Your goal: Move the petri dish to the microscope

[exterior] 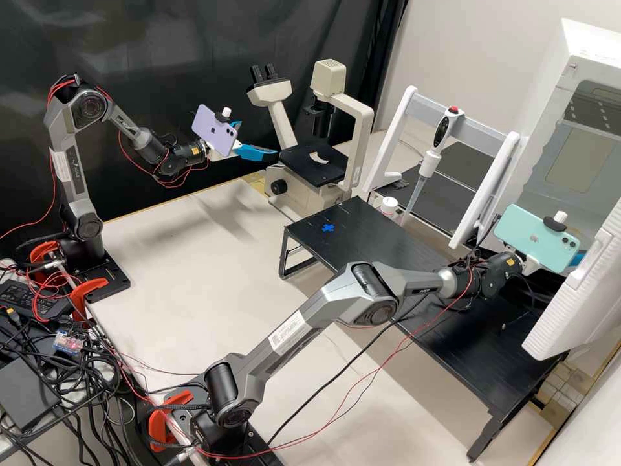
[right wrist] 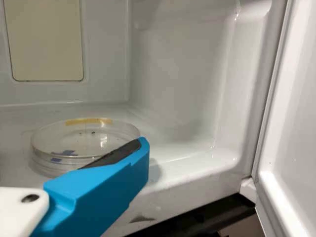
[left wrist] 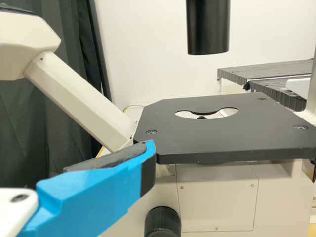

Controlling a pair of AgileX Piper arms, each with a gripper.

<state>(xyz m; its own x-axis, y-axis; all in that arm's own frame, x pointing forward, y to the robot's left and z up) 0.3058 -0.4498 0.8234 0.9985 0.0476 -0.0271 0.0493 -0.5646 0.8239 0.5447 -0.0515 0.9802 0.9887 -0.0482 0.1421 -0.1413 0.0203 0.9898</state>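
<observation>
High view: the left gripper [exterior: 259,140] is hanging beside the microscope [exterior: 359,139], fingers spread and nothing in them. The right gripper [exterior: 576,259] is poking in at the white cabinet [exterior: 585,48], past the end of the low black table [exterior: 394,249].

Left wrist view: one blue finger near the corner of the microscope stage [left wrist: 187,143], black pad bare. So yeah, empty and open by the look of it, though I can't tell how wide.

Right wrist view: here's the petri dish [right wrist: 89,140], flat on the cabinet floor, right by the blue finger [right wrist: 106,185]. This gripper's shut, no grip on the dish that I can see; can't tell if finger and rim touch.

Handling-wise I'd guess it's super light, stiff, slick plastic, kinda brittle. I'd pinch the side walls low across the middle, gently, and keep it level, cause grabbing just the top rim could pop a lid off.

Looks: round, shallow, clear, layered rims like a lid on a base. Yellow strip along the edge, blue marks on the side, couple of tiny dark specks.
</observation>
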